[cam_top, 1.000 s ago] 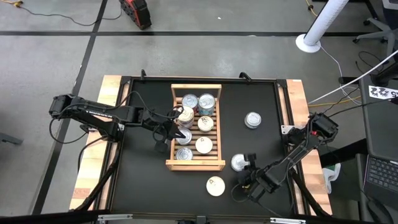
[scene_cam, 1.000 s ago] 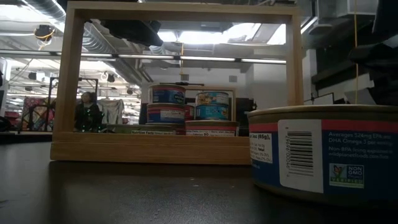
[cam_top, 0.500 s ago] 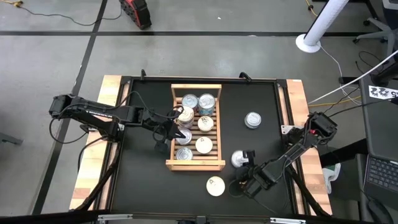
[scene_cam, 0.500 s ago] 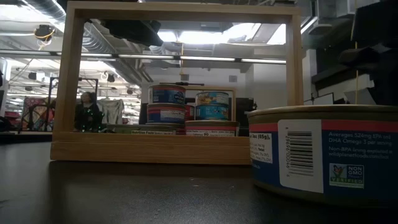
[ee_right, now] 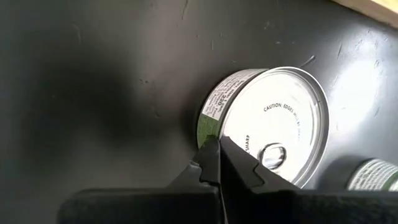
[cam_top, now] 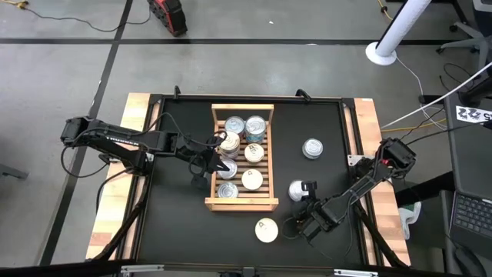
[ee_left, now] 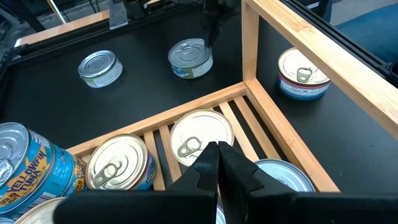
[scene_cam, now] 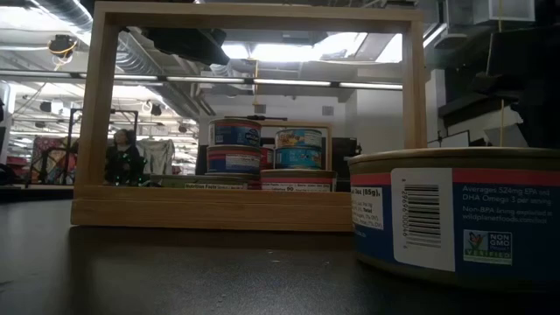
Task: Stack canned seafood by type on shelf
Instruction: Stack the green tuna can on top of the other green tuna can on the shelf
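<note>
The wooden slatted shelf (cam_top: 242, 203) holds several round tins, two stacks standing at its far end (scene_cam: 262, 147). Three tins stand on the black table: a silver-lidded one (cam_top: 312, 148), a green-labelled one (cam_top: 297, 191) and a cream-lidded one (cam_top: 266, 230), which fills the low view's foreground (scene_cam: 455, 219). My right gripper (ee_right: 214, 146) is shut and points down at the green-labelled tin (ee_right: 267, 124). My left gripper (ee_left: 216, 149) is shut and hangs over the tins along the shelf's left side (cam_top: 215, 156); I cannot tell whether it touches any of them. My right gripper has its shut fingertips (ee_right: 210, 152) against the side wall of the green-labelled tin (ee_right: 208, 127), just below the lid's rim. The fingers come from above, pointing down, on the tin's right-hand near side. The tin stands flat on the table.
The shelf's raised near rail (ee_left: 261, 62) stands between the left gripper and the cream-lidded tin. Wooden planks (cam_top: 373, 131) border the table at left and right. The right arm (cam_top: 350, 196) slants across the table's near right corner.
My right gripper has moved toward the table's far edge, still shut, and the green-labelled tin beside it has slid the same way, staying flat on the table. The left arm has kept still.
</note>
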Robot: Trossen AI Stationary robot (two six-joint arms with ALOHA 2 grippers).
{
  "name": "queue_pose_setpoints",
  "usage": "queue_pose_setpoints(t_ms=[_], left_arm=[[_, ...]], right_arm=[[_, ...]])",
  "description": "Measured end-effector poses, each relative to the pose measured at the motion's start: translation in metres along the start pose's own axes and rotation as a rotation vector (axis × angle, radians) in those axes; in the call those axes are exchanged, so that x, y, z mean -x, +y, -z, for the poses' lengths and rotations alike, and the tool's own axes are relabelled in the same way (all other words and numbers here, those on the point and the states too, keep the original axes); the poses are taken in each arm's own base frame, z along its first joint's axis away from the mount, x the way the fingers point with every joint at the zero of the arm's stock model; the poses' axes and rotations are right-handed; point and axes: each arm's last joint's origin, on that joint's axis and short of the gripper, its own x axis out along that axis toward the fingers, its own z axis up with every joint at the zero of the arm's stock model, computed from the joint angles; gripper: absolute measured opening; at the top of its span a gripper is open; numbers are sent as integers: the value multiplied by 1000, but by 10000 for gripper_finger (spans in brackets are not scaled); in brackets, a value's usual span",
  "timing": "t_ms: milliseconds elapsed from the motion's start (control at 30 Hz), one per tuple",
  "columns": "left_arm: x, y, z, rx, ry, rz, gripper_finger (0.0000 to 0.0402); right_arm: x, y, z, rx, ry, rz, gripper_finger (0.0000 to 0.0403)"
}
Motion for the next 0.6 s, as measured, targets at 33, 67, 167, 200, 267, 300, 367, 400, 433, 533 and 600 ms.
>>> queue_pose_setpoints(t_ms=[33, 67, 167, 200, 267, 300, 367, 400, 433, 533, 600], left_arm=[[0, 0, 0, 0, 0, 0, 0], [0, 0, 0, 0, 0, 0, 0], [0, 0, 0, 0, 0, 0, 0], [0, 0, 0, 0, 0, 0, 0], [0, 0, 0, 0, 0, 0, 0], [0, 0, 0, 0, 0, 0, 0], [0, 0, 0, 0, 0, 0, 0], [0, 0, 0, 0, 0, 0, 0], [0, 0, 0, 0, 0, 0, 0], [0, 0, 0, 0, 0, 0, 0], [0, 0, 0, 0, 0, 0, 0]], right_arm=[[-1, -1, -1, 8, 1, 1, 1], [-1, -2, -1, 19, 2, 1, 1], [-3, -7, -4, 30, 9, 7, 0], [-4, -9, -5, 33, 11, 10, 0], [-6, -13, -7, 42, 15, 16, 0], [-7, -15, -8, 49, 17, 17, 0], [-9, -19, -10, 61, 23, 19, 0], [-9, -20, -11, 65, 24, 20, 0], [-8, -22, -13, 70, 24, 19, 0], [-6, -26, -18, 89, 23, 18, 0], [-2, -29, -20, 103, 30, 37, 0]])
